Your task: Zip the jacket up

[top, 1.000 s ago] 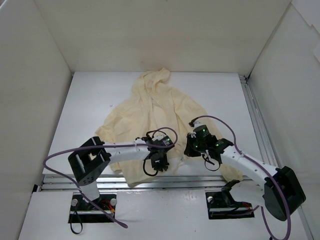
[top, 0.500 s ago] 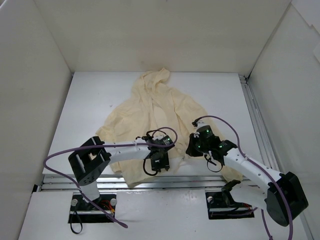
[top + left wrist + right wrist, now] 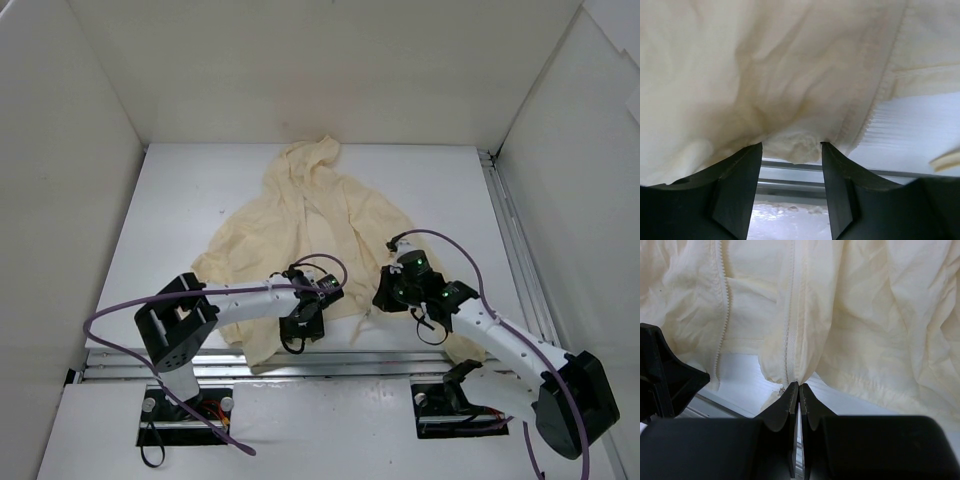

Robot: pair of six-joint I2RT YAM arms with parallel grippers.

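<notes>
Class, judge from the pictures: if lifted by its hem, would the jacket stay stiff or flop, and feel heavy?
Probably floppy: the jacket gathers into folds where the right gripper pinches its hem. Likely light, since the cloth looks thin. Pushed, it would probably bunch, as at the left gripper.

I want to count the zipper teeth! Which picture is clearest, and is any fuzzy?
Right wrist view: sharpest, the zipper teeth on the jacket show crisply. Left wrist view: the cloth is very close and looks soft, with a shadowed fold in the middle. Top view: bright, even light, but the zipper is too small to count.
</notes>
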